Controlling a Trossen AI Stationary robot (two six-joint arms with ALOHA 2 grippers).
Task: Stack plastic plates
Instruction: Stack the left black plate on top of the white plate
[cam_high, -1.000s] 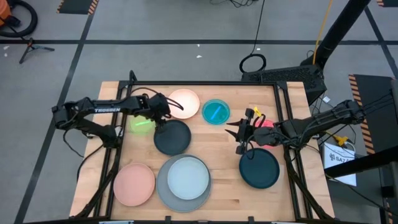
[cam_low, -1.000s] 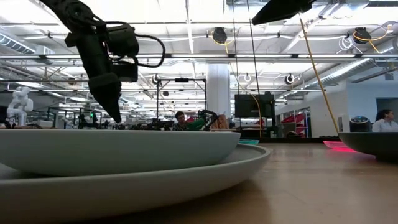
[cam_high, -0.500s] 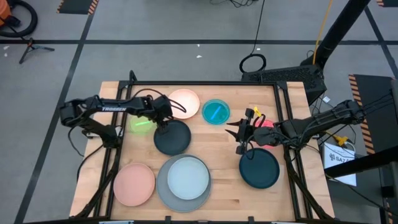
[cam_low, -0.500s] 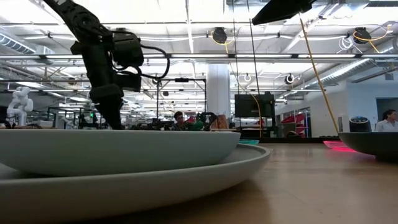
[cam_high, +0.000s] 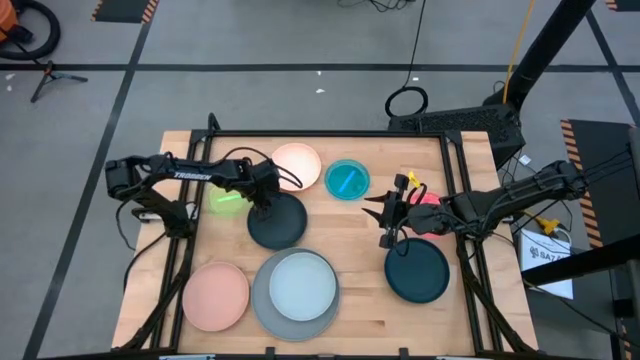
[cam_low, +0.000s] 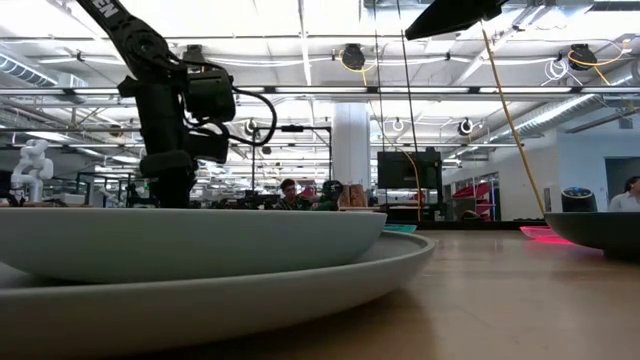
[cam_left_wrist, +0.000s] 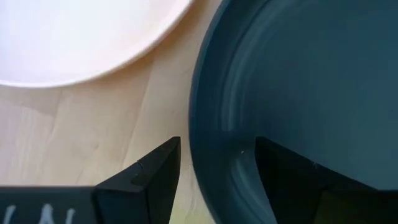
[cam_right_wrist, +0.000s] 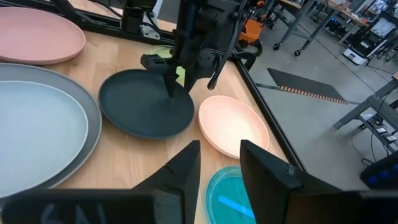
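Note:
The black plate (cam_high: 285, 228) lies flat at the table's middle, also seen in the left wrist view (cam_left_wrist: 311, 74). My left gripper (cam_high: 264, 205) (cam_left_wrist: 217, 146) points down over its far-left rim, open, one finger outside and one inside. Around it lie the cream plate (cam_high: 296, 164), cyan dish (cam_high: 347, 180), lime green dish (cam_high: 226, 200), salmon pink plate (cam_high: 215, 296), and the light blue plate (cam_high: 302, 284) resting inside the large grey plate (cam_high: 266, 312). The dark teal plate (cam_high: 417, 270) is at the right. My right gripper (cam_high: 385, 218) waits there, open, beside the pink-red dish (cam_high: 430, 197). My left gripper comes from above, pointing down, and straddles the black plate's far-left rim (cam_left_wrist: 205, 124): one finger (cam_left_wrist: 155, 177) over the wood outside, the other (cam_left_wrist: 292, 180) over the plate's inside. A gap shows on both sides of the rim. Whether a fingertip touches, I cannot tell.
Dark rails frame the wooden table (cam_high: 350, 300). The cream plate (cam_left_wrist: 81, 37) sits close to the black plate's far side. The lime green dish lies partly beneath my left arm. Bare wood shows between the light blue and dark teal plates. People show in the room beyond.
My left gripper has moved toward the table's near edge and down onto the black plate's far-left rim. It has turned from slanted to pointing straight down. The plates and my right arm have kept still.

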